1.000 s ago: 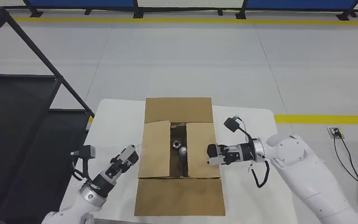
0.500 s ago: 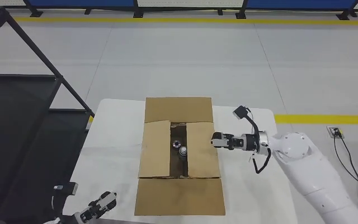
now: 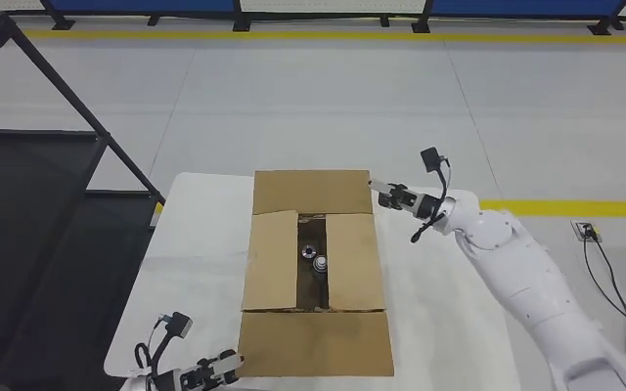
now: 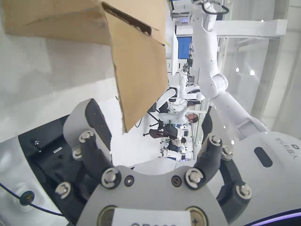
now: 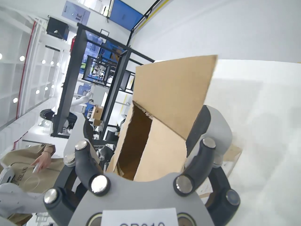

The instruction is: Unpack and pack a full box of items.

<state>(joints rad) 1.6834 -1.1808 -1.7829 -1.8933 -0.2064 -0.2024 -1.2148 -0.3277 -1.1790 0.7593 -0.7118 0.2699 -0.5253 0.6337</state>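
Note:
A cardboard box (image 3: 313, 342) stands in the middle of the white table (image 3: 440, 323). Its far and near flaps lie folded outward. The two side flaps lean inward, leaving a narrow gap. Through the gap I see a white-capped bottle (image 3: 320, 263) and another small item (image 3: 309, 249). My right gripper (image 3: 377, 186) is open at the far flap's right corner, and the flap (image 5: 174, 95) reaches between its fingers (image 5: 204, 123). My left gripper (image 3: 220, 369) is open at the near flap's left corner, with the flap's corner (image 4: 138, 66) just ahead of its fingers (image 4: 96, 118).
A black metal rack (image 3: 59, 225) stands off the table's left side. Bare tabletop lies on both sides of the box, wider on the right. In the left wrist view the right arm (image 4: 207, 48) rises beyond the box.
My right gripper left the box's right side and moved to the far flap's right corner. My left arm drew back from the box's left side toward the table's near edge, by the near flap.

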